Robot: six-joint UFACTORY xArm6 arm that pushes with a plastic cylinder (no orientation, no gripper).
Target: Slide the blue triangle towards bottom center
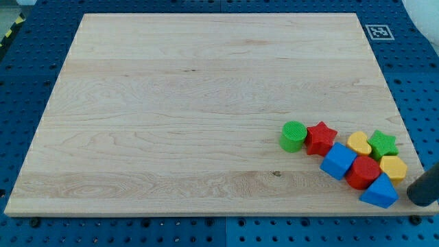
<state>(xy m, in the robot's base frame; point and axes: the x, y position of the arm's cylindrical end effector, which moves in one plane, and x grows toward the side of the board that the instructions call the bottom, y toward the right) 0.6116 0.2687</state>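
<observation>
Sitting just right of the blue triangle (379, 193), my tip (418, 197) holds nothing.

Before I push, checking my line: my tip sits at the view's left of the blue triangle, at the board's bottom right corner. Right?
Not quite. In the camera view my tip sits at the view's right of the blue triangle, not its left. Both are at the board's bottom right corner.
</observation>
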